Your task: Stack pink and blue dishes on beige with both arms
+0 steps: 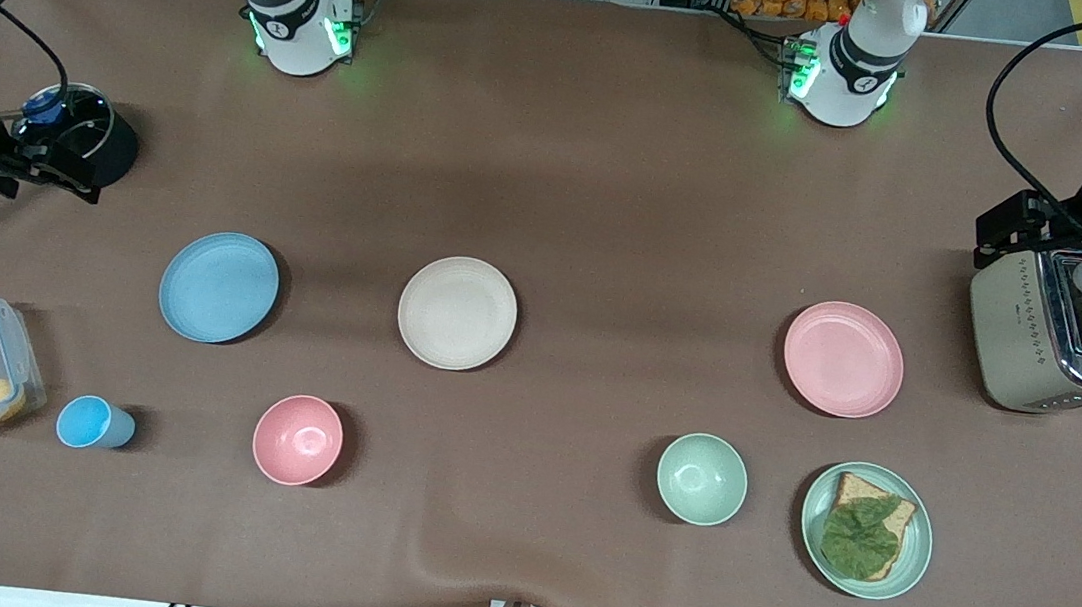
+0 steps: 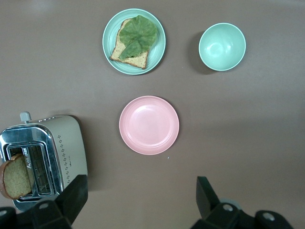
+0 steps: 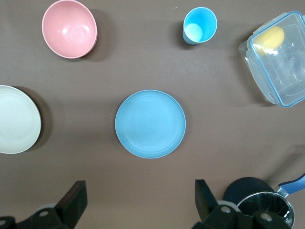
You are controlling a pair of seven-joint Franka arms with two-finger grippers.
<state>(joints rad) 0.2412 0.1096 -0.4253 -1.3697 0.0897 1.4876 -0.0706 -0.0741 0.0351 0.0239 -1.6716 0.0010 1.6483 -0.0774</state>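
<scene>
Green plate (image 1: pixel 917 554) nearest, pink plate (image 2: pixel 149 125) below left spread fingers (image 2: pixel 75 196), blue plate (image 3: pixel 150 123) below right spread fingers (image 3: pixel 74 199)

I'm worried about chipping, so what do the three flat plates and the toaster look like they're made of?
Blue plate, pink plate and beige plate: matte, faintly speckled, with no sharp glints, so probably wheat-straw plastic or melamine rather than glazed ceramic, though that is not certain. Toaster: cream painted sides and a mirror-bright top, which looks like chromed or polished metal.

Matte plastic-looking pink plate (image 2: pixel 149 125); shiny metal toaster (image 1: pixel 1060 338) top
</scene>
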